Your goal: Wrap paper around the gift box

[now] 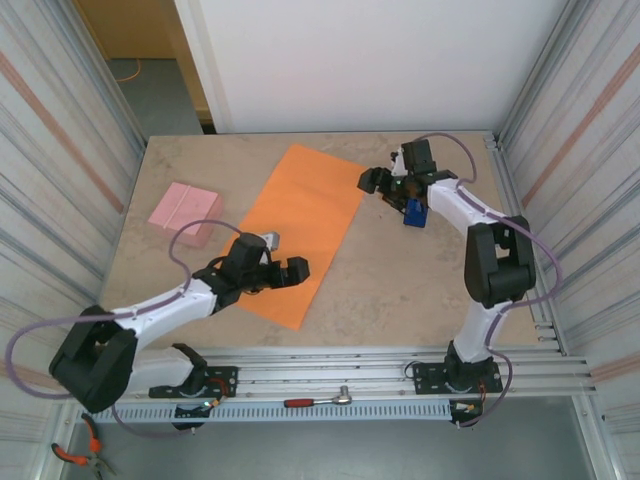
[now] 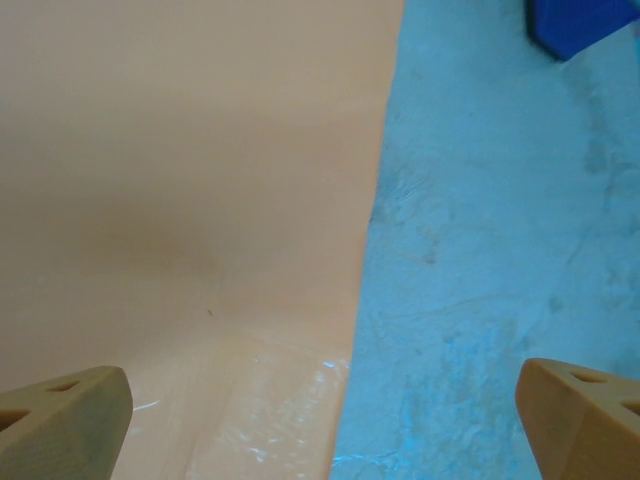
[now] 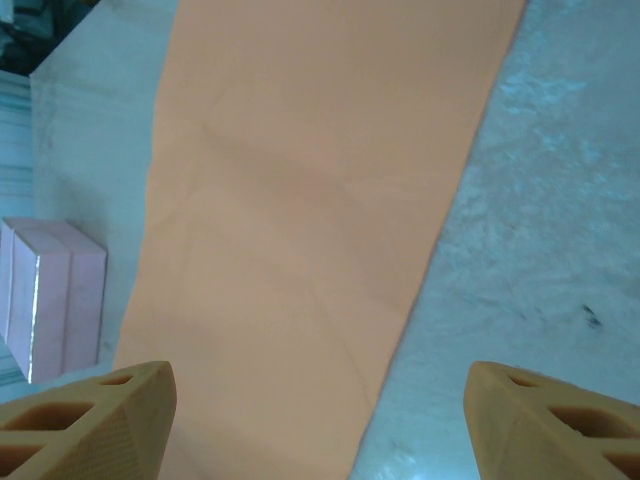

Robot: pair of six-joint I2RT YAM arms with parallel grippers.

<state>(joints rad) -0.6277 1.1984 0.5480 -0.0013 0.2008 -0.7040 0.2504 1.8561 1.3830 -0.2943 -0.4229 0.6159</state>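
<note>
The gift box [image 1: 185, 212] — small, pale pink, low and flat-topped, with a seam across its lid — sits on the left part of the table [image 1: 420, 290]. It is near the paper [image 1: 305, 225] but apart from it, off the sheet's left long edge. The paper is a thin, plain orange sheet, a long rectangle lying flat with faint creases. Its long axis runs on a slant from the far middle of the table down toward the near edge. So box and sheet lie side by side, not one on the other. My reading is that the coming move turns on closing that gap, bringing the box onto the sheet.

The left gripper [image 1: 282, 260] hovers over the near end of the sheet, its tan fingers spread wide with nothing between them. The box lies to its left and a little farther out, and this arm is the nearer of the two to it. The right gripper [image 1: 372, 182] stands at the sheet's far right edge, its jaws apart and empty — the whole width of the paper lies between it and the box. Just beside it, on the mottled, stone-like tabletop, stands a blue tape dispenser [image 1: 415, 212].
</note>
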